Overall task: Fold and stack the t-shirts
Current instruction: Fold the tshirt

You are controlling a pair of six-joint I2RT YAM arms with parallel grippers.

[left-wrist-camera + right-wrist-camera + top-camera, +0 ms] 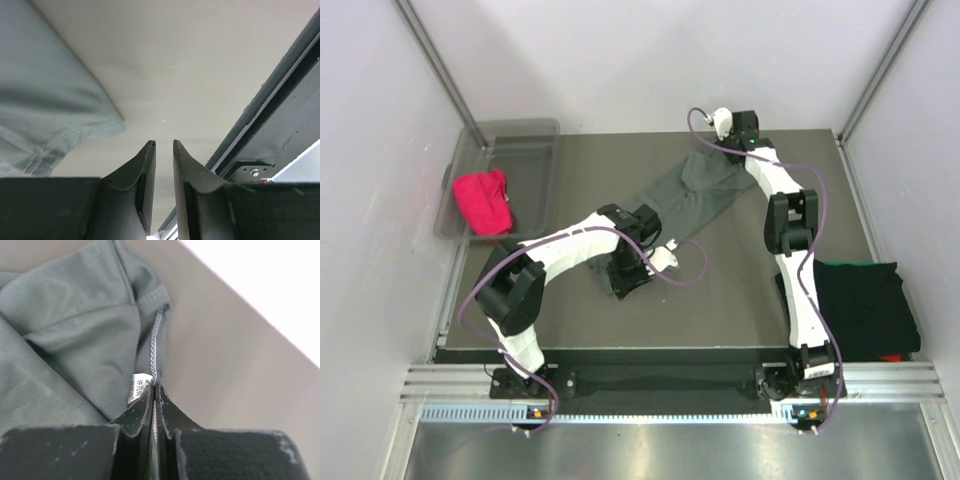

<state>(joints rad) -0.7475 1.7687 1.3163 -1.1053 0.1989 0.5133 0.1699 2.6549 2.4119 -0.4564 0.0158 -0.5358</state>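
Note:
The dark grey t-shirt (pixel 685 200) lies stretched in a diagonal band across the table's middle. My right gripper (pixel 718 152) is at its far end, shut on the shirt's stitched edge (pixel 155 387), right beside the small white neck label (pixel 139 387); grey cloth (pixel 75 330) fills the left of that view. My left gripper (pixel 632 278) is at the shirt's near end. Its fingers (pixel 164 145) stand a narrow gap apart with nothing between them, over bare table; the shirt's hemmed edge (pixel 45 100) lies just to their left. Folded black t-shirts (pixel 865 305) are stacked at the near right.
A clear plastic bin (pixel 525 135) stands at the far left with a red cloth (pixel 483 200) in it. The table's near edge and metal rail (pixel 270 125) run close beside the left gripper. White walls enclose the table on three sides.

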